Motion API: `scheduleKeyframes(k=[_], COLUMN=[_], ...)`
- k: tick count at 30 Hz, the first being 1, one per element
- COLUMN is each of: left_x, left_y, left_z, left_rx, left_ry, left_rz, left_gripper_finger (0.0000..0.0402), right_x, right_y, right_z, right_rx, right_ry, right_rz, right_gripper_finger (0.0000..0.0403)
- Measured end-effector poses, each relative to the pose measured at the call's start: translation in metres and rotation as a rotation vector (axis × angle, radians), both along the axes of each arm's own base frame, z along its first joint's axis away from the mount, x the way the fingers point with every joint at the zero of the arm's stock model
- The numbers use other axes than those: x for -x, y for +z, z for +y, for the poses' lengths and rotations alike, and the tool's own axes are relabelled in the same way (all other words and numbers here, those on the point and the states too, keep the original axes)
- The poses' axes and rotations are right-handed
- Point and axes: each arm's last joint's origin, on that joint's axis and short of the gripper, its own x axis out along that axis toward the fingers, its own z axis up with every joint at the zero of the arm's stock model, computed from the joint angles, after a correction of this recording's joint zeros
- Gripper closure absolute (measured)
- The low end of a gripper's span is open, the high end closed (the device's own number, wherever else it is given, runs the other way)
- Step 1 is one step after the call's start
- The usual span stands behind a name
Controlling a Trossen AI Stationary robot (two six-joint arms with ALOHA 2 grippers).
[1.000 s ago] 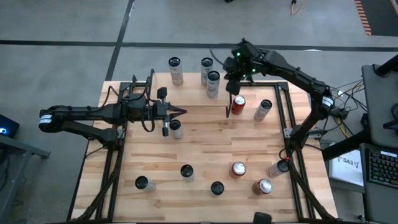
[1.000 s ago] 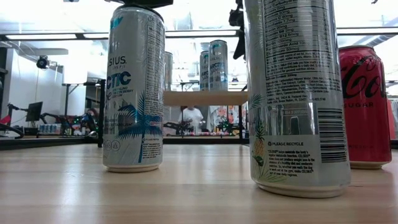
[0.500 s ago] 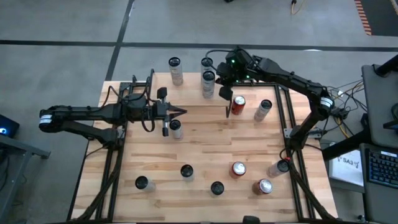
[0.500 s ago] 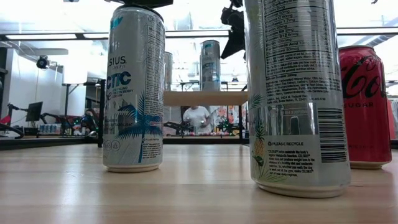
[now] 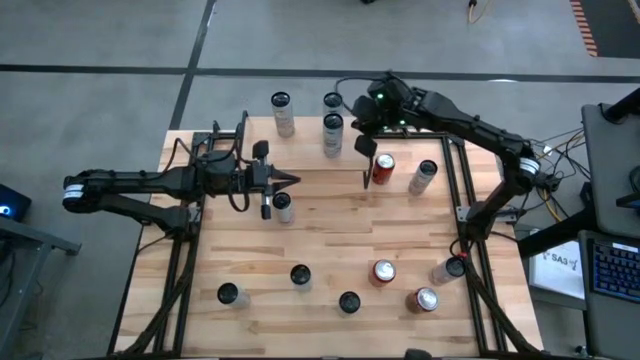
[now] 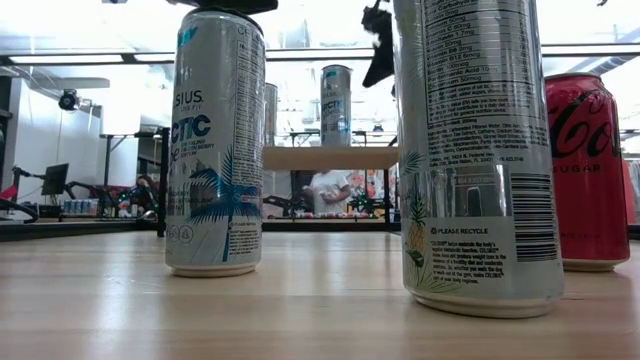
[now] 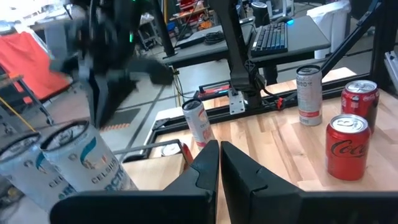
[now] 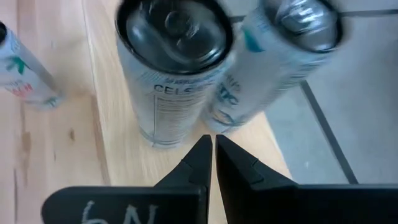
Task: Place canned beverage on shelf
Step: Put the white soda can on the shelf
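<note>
Two grippers, both with fingers pressed together and holding nothing. Right gripper (image 5: 362, 146) hanging above the far edge of the table, just beside the tall silver can (image 5: 332, 133) standing on the shelf (image 6: 330, 157); from its own wrist, closed tips (image 8: 208, 149) pointing down at that can's dark lid (image 8: 174, 28), with a second pale can (image 8: 273, 56) leaning close behind it. Left gripper (image 5: 293, 180) stretched level over the left middle of the table, tips shut (image 7: 219, 158), close to a small white can (image 5: 283, 206) but not touching it.

Around the shelf: one silver can (image 5: 283, 112) farther left along the far edge, another (image 5: 333, 101) right behind the shelf can, a red can (image 5: 382, 168) and a tilted silver can (image 5: 423, 176) to the right. Nearer the front edge: three dark-topped cans (image 5: 300, 276), two red cans (image 5: 383, 271) and one more silver can (image 5: 447, 269) by the right frame.

Seen level across the table: shelf as a pale board on thin black legs far back, one tall can upright on top. Largely screened by two big silver cans (image 6: 216, 140) close to the lens and a red can (image 6: 588, 170) at the right.

Light plank tabletop (image 5: 320, 240), black frame rails on both sides, grey concrete floor around. Beyond, a bright workshop with desks, a keyboard (image 7: 270, 37) and a person (image 6: 325, 190) far behind the shelf.
</note>
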Motion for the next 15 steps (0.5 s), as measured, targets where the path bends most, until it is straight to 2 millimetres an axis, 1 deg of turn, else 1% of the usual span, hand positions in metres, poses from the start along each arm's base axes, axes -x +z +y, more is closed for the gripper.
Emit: scheduleKeyframes(k=[4, 7, 10, 15], left_x=[0.0, 0.0, -0.001, -0.001], left_y=[-0.002, -0.002, -0.002, -0.002], left_z=[0.0, -0.004, -0.01, -0.022], left_rx=[0.055, 0.1, 0.129, 0.158], left_ry=[0.005, -0.005, -0.049, -0.102], left_rz=[0.009, 0.003, 0.003, 0.006], left_gripper_finger=[0.0402, 0.0402, 0.0402, 0.0402], right_x=[0.008, 0.009, 0.013, 0.012], right_y=[0.014, 0.021, 0.029, 0.028], right_z=[0.02, 0.042, 0.068, 0.112], right_rx=[-0.01, -0.025, -0.031, -0.059], right_ry=[0.022, 0.062, 0.112, 0.175], right_rz=[-0.03, -0.056, -0.096, -0.14], right_gripper_finger=[0.039, 0.039, 0.039, 0.039])
